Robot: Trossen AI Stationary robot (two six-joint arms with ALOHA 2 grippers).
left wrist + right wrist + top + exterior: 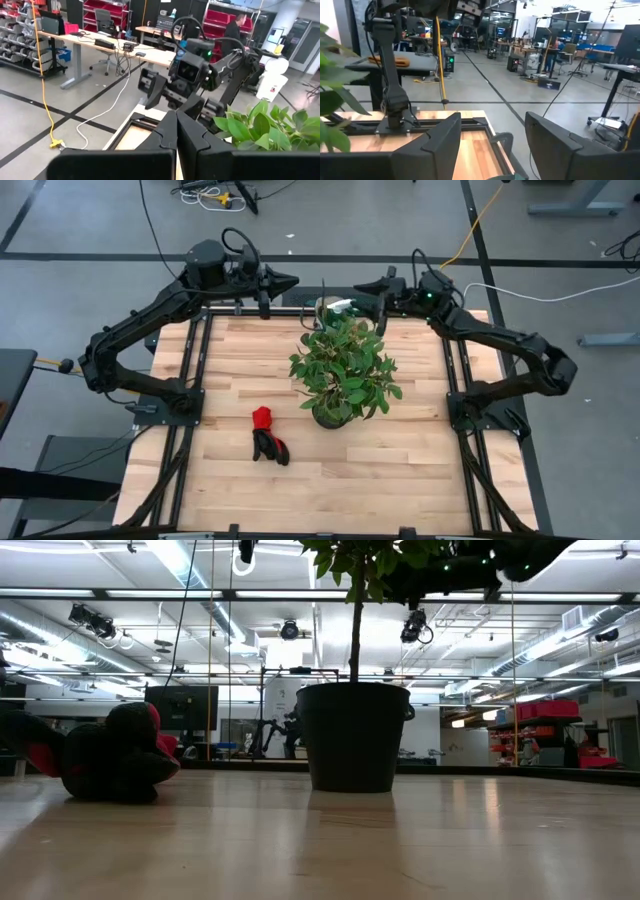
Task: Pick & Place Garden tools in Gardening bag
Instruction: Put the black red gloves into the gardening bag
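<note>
Gloves [268, 435] on wooden table [400, 470] – workshop behind, left gripper [290, 280] closed, right gripper [362, 286] agape

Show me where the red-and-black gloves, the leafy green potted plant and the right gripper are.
Red-and-black gloves [268, 436], high view, on the black part.
Leafy green potted plant [345, 365], high view, on the foliage.
Right gripper [492, 137], right wrist view, midway between its open fingers.

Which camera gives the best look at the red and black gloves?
The high view: the gloves lie whole on bare wood beside the potted plant. The low view shows them side-on, as a dark heap. Neither wrist view shows them.
</note>
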